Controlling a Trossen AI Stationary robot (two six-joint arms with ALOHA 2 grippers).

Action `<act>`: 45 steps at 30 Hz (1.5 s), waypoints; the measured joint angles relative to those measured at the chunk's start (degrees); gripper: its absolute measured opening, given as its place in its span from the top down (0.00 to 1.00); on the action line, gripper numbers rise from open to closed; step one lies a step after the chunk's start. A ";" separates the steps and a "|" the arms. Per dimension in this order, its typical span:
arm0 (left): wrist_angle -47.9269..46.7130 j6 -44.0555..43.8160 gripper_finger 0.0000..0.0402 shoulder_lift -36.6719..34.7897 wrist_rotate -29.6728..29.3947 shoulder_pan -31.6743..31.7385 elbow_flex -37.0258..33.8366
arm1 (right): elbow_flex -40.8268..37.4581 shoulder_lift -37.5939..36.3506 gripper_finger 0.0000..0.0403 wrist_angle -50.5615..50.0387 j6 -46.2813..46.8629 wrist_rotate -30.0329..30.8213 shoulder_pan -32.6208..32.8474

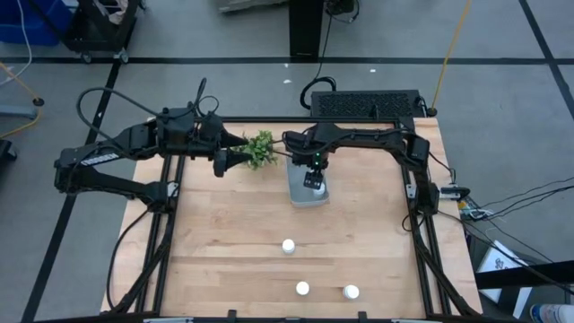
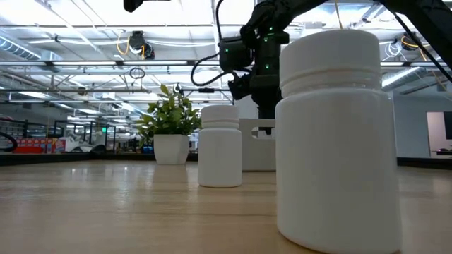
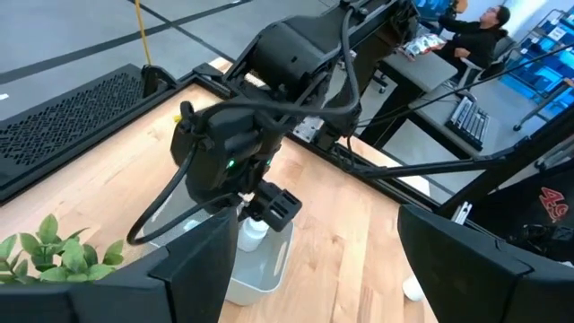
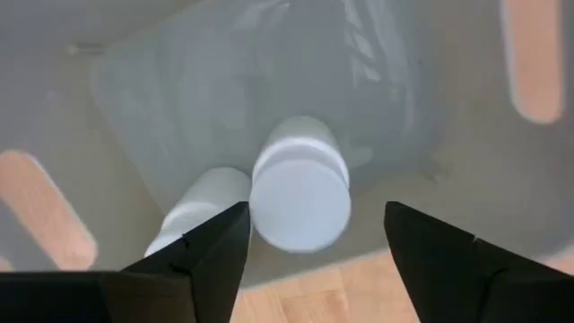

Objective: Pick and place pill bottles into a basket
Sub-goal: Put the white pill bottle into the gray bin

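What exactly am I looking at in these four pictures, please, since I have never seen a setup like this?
Two dark robot arms work at a wooden table. One picture looks straight down, one looks level across the tabletop, and two come from cameras on the wrists. The right tool hangs over a pale basket with its fingers apart; two white pill bottles lie inside, neither gripped. The left tool waits open beside a small green plant. Three more bottles stand on the table's near half.
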 joint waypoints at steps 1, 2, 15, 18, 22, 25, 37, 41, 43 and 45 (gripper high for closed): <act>0.00 0.00 0.23 0.00 -0.04 0.00 0.00 | 0.00 -0.52 0.36 0.00 0.01 -0.01 0.00; 0.00 0.00 0.23 0.00 -0.05 0.00 0.00 | 0.00 -1.00 0.35 0.13 -0.04 0.00 0.00; 0.15 -0.48 0.23 0.00 -1.43 -0.02 0.00 | -0.02 -11.28 0.32 0.97 7.06 1.27 0.00; 0.37 -3.26 0.23 0.95 -0.64 -0.13 0.07 | -0.02 -15.47 0.31 3.88 12.26 -0.05 0.00; 1.22 -5.90 0.23 3.34 2.45 -0.67 0.04 | -0.02 -22.00 0.29 10.02 20.43 -0.01 0.76; 1.09 -7.97 0.23 5.84 2.29 -1.75 0.05 | -0.02 -26.71 0.29 15.93 26.11 0.02 1.74; 4.94 -8.68 0.23 14.07 8.07 -9.53 0.04 | -0.02 -38.53 0.29 24.21 33.73 9.32 10.62; 8.73 -9.48 0.23 16.29 7.64 -12.81 0.04 | -0.02 -39.90 0.29 25.99 35.90 10.35 14.24; 8.72 -9.13 0.23 17.41 6.39 -14.45 0.04 | -0.02 -40.20 0.29 27.27 36.19 10.34 16.25; 8.94 -8.26 0.23 18.95 4.83 -15.88 0.04 | -0.02 -40.31 0.29 29.41 36.46 10.33 18.19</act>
